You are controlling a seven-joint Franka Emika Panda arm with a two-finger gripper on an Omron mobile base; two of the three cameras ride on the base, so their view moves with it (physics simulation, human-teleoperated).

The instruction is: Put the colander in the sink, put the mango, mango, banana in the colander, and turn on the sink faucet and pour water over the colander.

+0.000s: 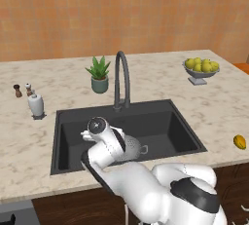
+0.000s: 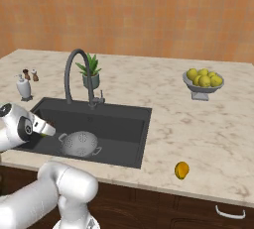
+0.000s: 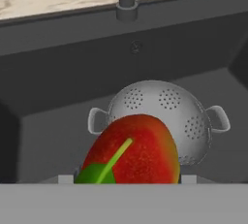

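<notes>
Mango clamped in hand, over sink, left of colander; center over bowl before releasing.

Pale marbled surface with dark sink set in. Beyond the pincer: faucet, potted plant. Far to its right: fruit bowl. Right and nearer: mango. Left: white dispenser, two small shakers.
</notes>
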